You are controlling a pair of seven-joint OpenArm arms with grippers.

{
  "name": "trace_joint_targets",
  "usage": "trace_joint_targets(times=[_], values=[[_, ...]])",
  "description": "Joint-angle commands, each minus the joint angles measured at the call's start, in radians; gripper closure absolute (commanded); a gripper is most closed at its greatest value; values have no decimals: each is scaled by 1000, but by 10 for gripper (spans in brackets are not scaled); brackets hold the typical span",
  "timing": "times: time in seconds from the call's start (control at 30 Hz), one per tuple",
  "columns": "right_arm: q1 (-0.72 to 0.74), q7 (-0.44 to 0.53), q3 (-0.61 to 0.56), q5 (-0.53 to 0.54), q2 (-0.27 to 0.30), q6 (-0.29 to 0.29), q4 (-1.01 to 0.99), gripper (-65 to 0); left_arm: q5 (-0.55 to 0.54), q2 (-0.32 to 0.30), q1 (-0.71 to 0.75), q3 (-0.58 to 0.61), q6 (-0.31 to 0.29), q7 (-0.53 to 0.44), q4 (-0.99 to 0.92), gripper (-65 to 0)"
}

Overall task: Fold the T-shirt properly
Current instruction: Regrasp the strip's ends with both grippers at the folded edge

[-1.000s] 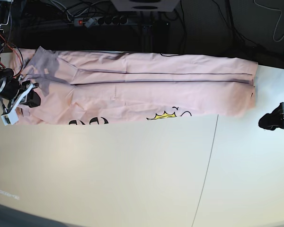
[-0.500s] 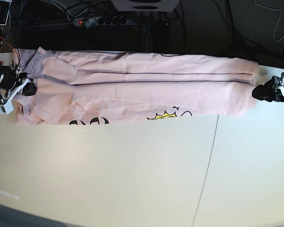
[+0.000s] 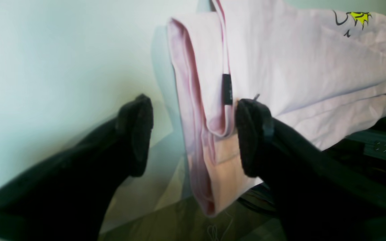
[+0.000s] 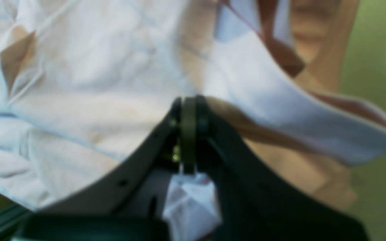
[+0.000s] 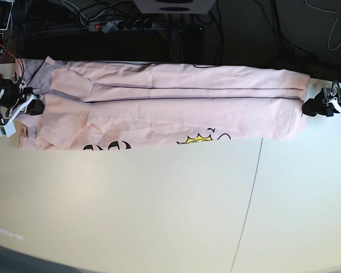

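Jaws of the left gripper (image 3: 193, 134) stand wide apart astride the folded hem edge of the T-shirt (image 5: 170, 108), one pad (image 3: 251, 134) touching the cloth, nothing clamped. Right gripper (image 4: 188, 110) is clenched on a pinch of the fabric at the opposite end. A second ago the left gripper sat higher, clear of the hem. Soft pale pink cotton lies folded in a long band along the white bench's (image 5: 159, 210) far edge.

The T-shirt (image 5: 176, 108) is soft, matt pink cloth, creased, on a smooth, faintly glossy white table (image 5: 159, 210).
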Motion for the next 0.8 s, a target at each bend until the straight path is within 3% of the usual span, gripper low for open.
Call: trace_joint_targets(times=[0.0,0.33,0.77], values=[[7,-12,6,-3,19,90,6,0,-15,-23,-11,-10,-25,-3,9,-421],[7,-12,6,-3,20,90,6,0,2,62,-11,-10,-25,15,9,-421],[7,-11,6,-3,20,90,6,0,66,63,-11,66,-25,26,9,-421]])
